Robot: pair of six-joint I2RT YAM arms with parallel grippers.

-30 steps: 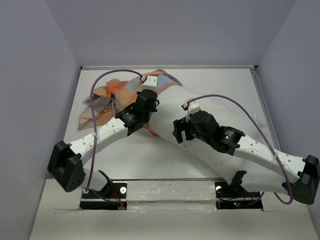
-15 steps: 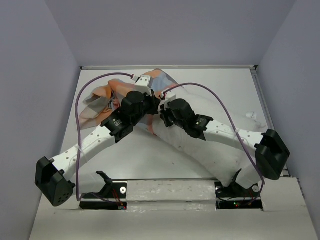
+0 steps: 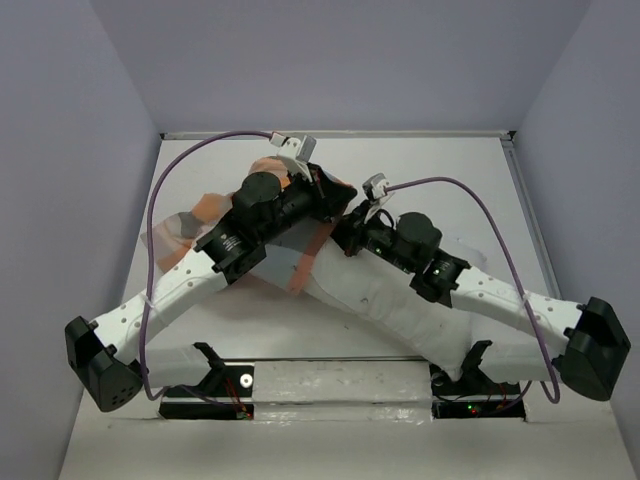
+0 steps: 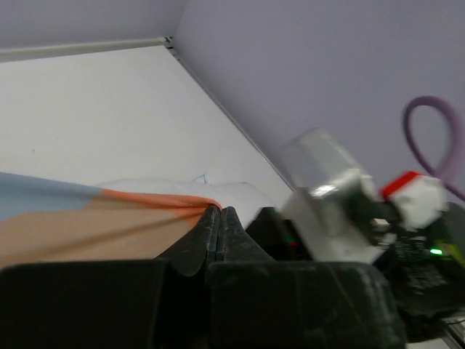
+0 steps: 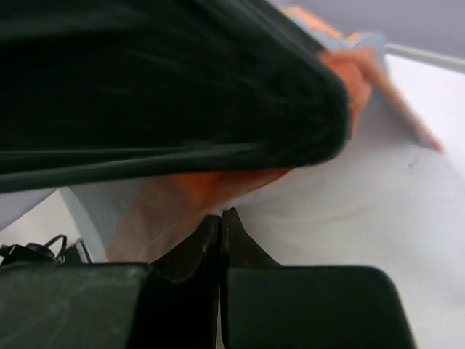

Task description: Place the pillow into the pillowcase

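top external view: the pillow (image 3: 365,300) is seen lying slantwise from the middle of the worktop (image 3: 450,170) toward its near right corner, under the right arm (image 3: 500,300). its far end is covered by the checked pillowcase (image 3: 200,215), which is spread toward the left edge. the left gripper (image 4: 220,212) is clamped on the pillowcase's orange hem, drawn taut. the right gripper (image 5: 220,218) is pressed closed at that hem; whether fabric is pinched cannot be told.

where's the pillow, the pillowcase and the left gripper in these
pillow (image 3: 362,296), top external view, bare white face beside the right arm
pillowcase (image 4: 73,225), left wrist view, peach check of the stretched fabric
left gripper (image 4: 220,218), left wrist view, closed fingertips pinching the fabric edge
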